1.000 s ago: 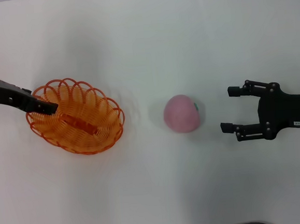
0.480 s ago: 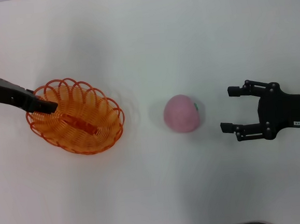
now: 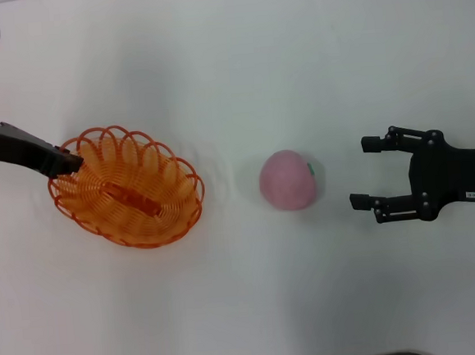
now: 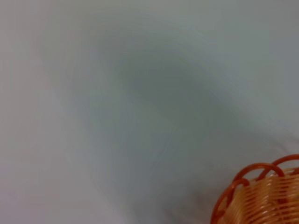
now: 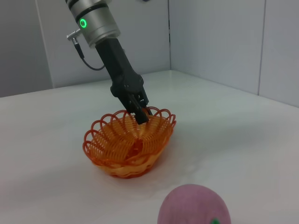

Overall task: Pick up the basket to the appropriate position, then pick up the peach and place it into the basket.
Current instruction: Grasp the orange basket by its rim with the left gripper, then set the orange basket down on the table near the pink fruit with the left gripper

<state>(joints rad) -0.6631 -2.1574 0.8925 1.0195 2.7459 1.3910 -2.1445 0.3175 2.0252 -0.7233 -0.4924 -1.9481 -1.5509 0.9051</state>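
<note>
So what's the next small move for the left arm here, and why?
Probably carry the basket a little nearer the peach before releasing: the left gripper is closing on its far rim, with bare table between the two. The right gripper waits open beside the peach.

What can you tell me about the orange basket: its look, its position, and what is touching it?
The oval, shallow orange plastic basket is woven of looped wire-like strands with a scalloped rim. It is open side up and empty, with a flat orange piece on its floor. It is at the robot's left side of the white table, apart from the round pale-pink toy peach. The left gripper is closing its fingers on the rim at the basket's far-left edge. Whether the basket is lifted cannot be told.
</note>
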